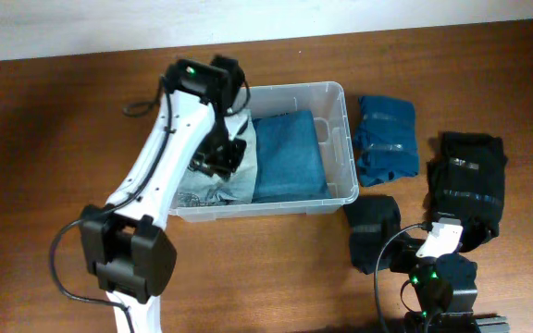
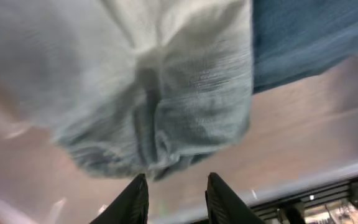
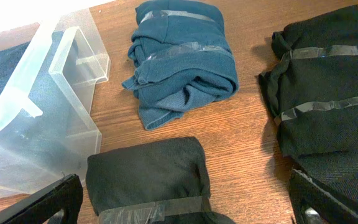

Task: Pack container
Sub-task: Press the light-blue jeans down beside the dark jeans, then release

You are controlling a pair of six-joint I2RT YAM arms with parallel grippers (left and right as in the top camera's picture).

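The clear container (image 1: 339, 96) stands mid-table, and its corner (image 3: 73, 62) shows in the right wrist view. A folded teal cloth (image 1: 290, 155) lies in its right half. A pale grey-blue cloth (image 1: 239, 153) (image 2: 160, 87) lies in its left half. My left gripper (image 1: 218, 159) (image 2: 177, 176) reaches into the container over the pale cloth. Its jaws stand narrowly apart. My right gripper (image 3: 182, 180) stands wide open over a folded black cloth (image 3: 148, 171) (image 1: 373, 231) on the table beside the container.
A folded teal garment with tape strips (image 1: 387, 139) (image 3: 182, 59) lies to the right of the container. A larger black taped garment (image 1: 470, 180) (image 3: 328, 81) lies further right. The right arm (image 1: 438, 242) sits at the front right edge.
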